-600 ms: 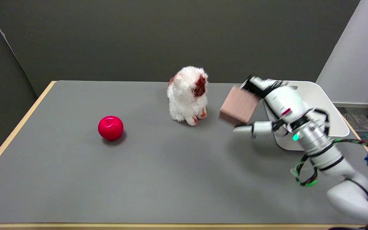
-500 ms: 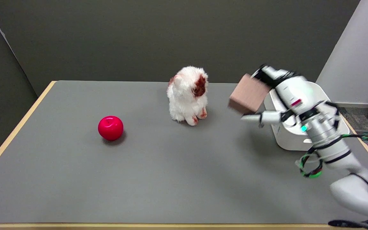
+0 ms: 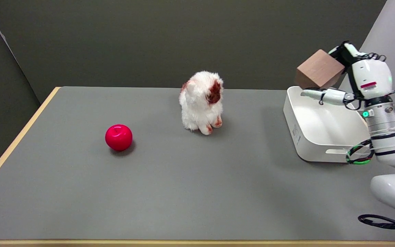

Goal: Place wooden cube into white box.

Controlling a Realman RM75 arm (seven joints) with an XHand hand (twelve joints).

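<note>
A: Okay, quick pass. Biggest thing first, the desk (image 3: pixel 170 192): wide bare grey surface stretching away to the hand's left, nothing standing there except two bystanders well apart from the work.

B: And the white box (image 3: pixel 298 132)?

A: Sits directly under and slightly toward the arm from the right hand (image 3: pixel 350 80), near the desk's right edge. Open top, looks empty inside, walls low. Plenty of air above it.

B: Hand state?

A: Gripping the wooden cube (image 3: pixel 319 72), which is pinched between upper fingers and a lower finger and held tilted, up in the air above the box's far-left corner. Not over the middle.

B: So the risk?

A: If let go from there, I'd guess the cube clips the far rim or left wall and tumbles out onto the desk. The drop looks tall too, so even a clean entry could bounce. The grip only catches the cube's right side, so it could slip early.

B: Anything else close?

A: The cable loop (image 3: pixel 358 155) hangs against the box's near-right corner, below the hand; lowering the arm could snag or nudge the box.

B: Bystanders?

A: The plush toy (image 3: pixel 202 102) far left of the hand, the red apple (image 3: pixel 118 137) farther still. Neither in the way.
</note>
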